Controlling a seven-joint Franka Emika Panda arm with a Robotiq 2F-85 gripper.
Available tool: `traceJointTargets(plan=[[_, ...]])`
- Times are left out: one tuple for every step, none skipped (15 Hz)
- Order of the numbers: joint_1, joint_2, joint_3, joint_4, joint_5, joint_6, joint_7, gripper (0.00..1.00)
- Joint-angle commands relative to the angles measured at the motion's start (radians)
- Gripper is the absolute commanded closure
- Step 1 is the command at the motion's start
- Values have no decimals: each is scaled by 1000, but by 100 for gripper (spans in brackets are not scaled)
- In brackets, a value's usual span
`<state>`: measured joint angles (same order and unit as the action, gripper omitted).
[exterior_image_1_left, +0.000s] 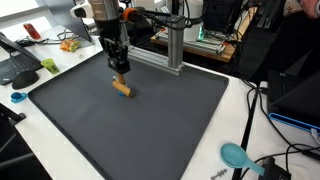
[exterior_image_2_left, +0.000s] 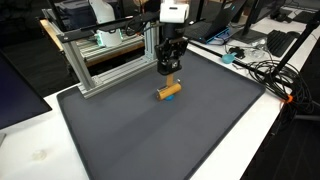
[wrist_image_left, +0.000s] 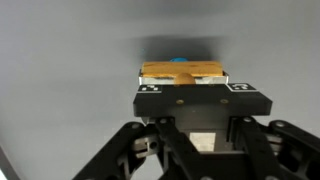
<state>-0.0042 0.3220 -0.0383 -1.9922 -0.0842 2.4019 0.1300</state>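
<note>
Pinching the orange roller by its handle, the gripper points straight down, a little up and left of the middle in an exterior view. The roller's low end seems to touch the dark mat on the white desk, but I cannot tell for sure. The squeeze is likely what keeps the roller from rolling away. A blue part shows under its middle. In the wrist view the roller sits in the middle, just above the black gripper. Two small black-and-white marks on the gripper are too tiny to read. No other writing shows.
</note>
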Motion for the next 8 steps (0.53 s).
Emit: traceJointTargets(plan=[[3, 75, -3, 19, 6, -25, 1, 78], [3, 77, -3, 23, 8, -35, -1, 78], [2, 78, -1, 26, 11, -43, -4, 78], [2, 79, -1, 29, 11, -48, -5, 78], [2, 81, 0, 32, 12, -53, -6, 78], [2, 83, 0, 35, 13, -57, -7, 78], [1, 84, 1, 37, 14, -62, -8, 78], [0, 85, 2, 40, 17, -67, -10, 78]])
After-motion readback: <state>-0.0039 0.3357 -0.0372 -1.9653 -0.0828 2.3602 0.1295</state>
